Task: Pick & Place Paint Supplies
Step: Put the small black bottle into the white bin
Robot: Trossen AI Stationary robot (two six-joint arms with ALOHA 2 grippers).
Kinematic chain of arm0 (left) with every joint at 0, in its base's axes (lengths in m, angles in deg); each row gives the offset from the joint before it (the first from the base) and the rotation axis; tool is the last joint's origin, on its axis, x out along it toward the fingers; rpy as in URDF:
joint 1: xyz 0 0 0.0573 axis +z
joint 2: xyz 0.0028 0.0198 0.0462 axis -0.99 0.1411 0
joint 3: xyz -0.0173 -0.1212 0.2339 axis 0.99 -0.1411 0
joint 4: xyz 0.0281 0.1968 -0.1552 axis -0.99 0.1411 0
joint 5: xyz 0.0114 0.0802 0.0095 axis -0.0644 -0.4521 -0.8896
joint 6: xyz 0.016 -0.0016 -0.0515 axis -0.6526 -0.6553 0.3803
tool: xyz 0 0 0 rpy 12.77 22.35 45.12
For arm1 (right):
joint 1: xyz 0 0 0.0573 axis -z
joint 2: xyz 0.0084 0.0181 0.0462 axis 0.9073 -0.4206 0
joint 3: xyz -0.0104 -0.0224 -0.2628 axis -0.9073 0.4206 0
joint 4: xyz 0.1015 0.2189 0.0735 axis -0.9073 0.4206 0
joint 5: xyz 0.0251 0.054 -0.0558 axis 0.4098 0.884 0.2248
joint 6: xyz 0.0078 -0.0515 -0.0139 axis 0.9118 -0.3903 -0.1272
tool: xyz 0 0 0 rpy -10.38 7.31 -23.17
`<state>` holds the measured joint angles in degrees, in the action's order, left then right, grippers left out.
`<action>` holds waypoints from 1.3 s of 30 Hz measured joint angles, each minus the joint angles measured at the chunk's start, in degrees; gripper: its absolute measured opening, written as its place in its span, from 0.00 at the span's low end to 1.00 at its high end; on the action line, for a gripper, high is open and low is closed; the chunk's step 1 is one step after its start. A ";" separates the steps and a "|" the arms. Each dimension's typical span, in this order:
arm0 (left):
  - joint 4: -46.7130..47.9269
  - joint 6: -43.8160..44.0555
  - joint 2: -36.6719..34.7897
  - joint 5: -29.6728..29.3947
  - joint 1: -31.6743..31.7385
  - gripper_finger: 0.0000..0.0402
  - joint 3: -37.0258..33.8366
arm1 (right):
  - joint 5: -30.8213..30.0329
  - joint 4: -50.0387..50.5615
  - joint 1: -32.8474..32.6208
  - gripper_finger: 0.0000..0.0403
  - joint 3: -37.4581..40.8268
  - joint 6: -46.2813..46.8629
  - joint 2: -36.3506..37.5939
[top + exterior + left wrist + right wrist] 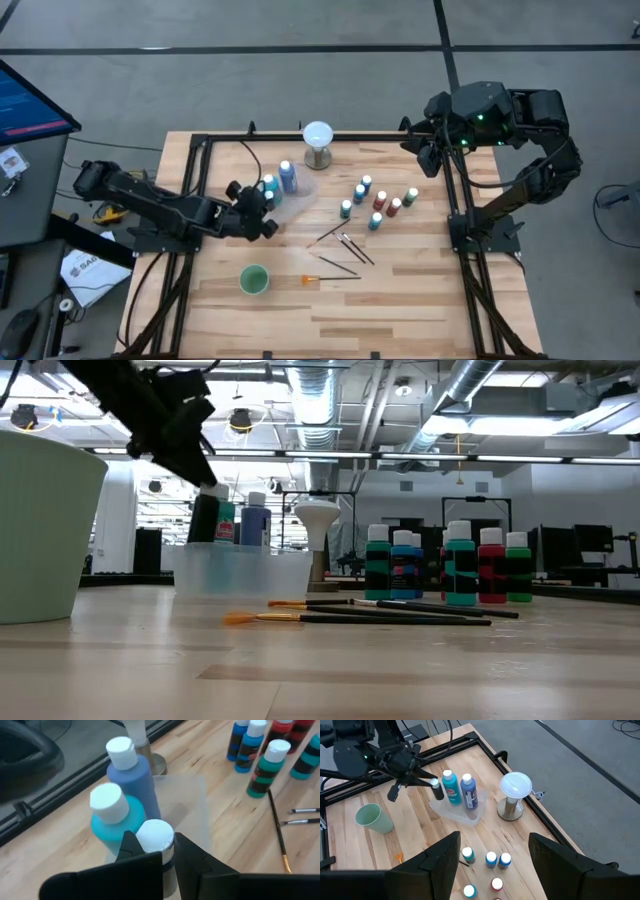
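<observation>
Now the left claw (159, 851) is shut tight on the white cap of a dark bottle (437, 791), held at a clear plastic tray (470, 815). Two more bottles stand in that tray, one teal (451, 787) and one blue (468, 790). Seven round bottles (377, 201) stand together on the wooden table (400, 300). Five thin brushes (340, 245) lie near a green cup (254, 279). The right claw (492, 852) hangs partly open, holding nothing.

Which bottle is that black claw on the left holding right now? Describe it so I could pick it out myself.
Find the white globe on a grey metal stand at the table's far edge; beside it lies a clear plastic tray with three white-capped bottles. The left gripper is shut on the dark bottle there. Its neighbours are the teal bottle and the blue bottle, both untouched.
</observation>
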<state>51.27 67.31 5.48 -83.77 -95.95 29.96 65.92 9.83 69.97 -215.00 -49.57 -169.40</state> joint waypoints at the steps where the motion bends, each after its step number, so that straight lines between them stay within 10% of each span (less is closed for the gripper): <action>1: -0.71 0.04 0.00 -0.33 0.13 0.00 -0.76 | 0.00 0.00 0.00 0.57 0.00 0.00 0.00; 39: -20.22 -6.21 0.01 -2.82 6.91 0.00 -11.93 | 0.00 -0.02 0.00 0.57 0.00 0.20 0.00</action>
<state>31.05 61.09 5.49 -86.59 -89.05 18.03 65.92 9.81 69.97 -215.00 -49.37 -169.40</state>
